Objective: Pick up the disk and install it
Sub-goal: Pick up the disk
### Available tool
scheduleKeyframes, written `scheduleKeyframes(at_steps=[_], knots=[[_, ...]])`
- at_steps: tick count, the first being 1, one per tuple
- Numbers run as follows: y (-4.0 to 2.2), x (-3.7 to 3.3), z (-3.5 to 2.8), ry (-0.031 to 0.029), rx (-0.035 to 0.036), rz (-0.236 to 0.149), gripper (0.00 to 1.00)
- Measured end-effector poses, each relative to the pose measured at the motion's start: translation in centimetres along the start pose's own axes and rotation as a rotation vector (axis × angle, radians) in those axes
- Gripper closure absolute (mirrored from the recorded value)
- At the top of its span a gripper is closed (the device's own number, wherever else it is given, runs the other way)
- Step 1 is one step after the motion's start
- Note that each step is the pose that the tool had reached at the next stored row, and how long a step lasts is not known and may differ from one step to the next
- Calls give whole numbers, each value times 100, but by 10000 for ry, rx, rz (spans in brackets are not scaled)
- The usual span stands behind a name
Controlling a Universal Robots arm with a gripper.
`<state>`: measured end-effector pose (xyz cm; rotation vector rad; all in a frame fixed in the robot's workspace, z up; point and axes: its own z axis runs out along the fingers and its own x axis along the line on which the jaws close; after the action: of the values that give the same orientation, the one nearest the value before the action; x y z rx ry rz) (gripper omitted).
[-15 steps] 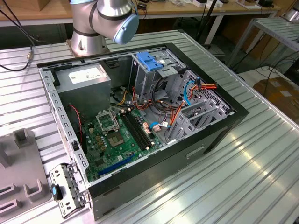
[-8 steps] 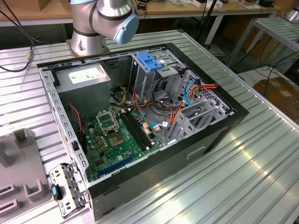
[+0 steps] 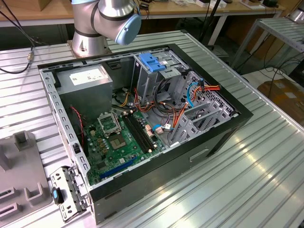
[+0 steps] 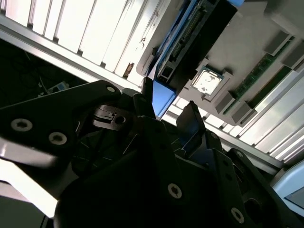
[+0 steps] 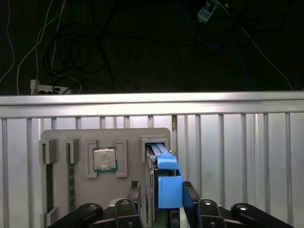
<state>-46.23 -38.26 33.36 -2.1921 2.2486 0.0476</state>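
The disk (image 5: 167,183) stands on edge in a slot of a grey fixture (image 5: 61,137), its blue carrier frame facing me. In both wrist views my gripper (image 5: 162,198) straddles it, one black finger on each side. A narrow gap shows beside the blue frame (image 4: 160,97) between the fingertips (image 4: 190,116), so the gripper (image 4: 166,114) is open around the disk. In the exterior view the open computer case (image 3: 228,128) lies on the slatted metal table, with the grey drive cage with a blue top (image 3: 154,61) inside it.
The fixture also holds a processor chip (image 5: 104,159) and memory sticks (image 5: 50,183). Inside the case are a green motherboard (image 3: 118,137), a grey power supply (image 3: 88,78) and loose orange and blue cables (image 3: 190,95). The arm's base (image 3: 109,19) stands behind the case.
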Motion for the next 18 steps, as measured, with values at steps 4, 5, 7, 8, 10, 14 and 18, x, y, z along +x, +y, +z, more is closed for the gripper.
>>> scheduleKeyframes(at_steps=[4,5,7,8,10,14,18], knots=[[0,0,20,-1,1,-5,52],[-1,1,30,0,0,-5,52],[-1,1,53,0,0,-5,52],[-1,2,69,0,0,-6,52],[-1,2,102,0,0,-6,52],[0,1,174,0,0,-7,52],[-1,-14,229,1,-2,-10,52]])
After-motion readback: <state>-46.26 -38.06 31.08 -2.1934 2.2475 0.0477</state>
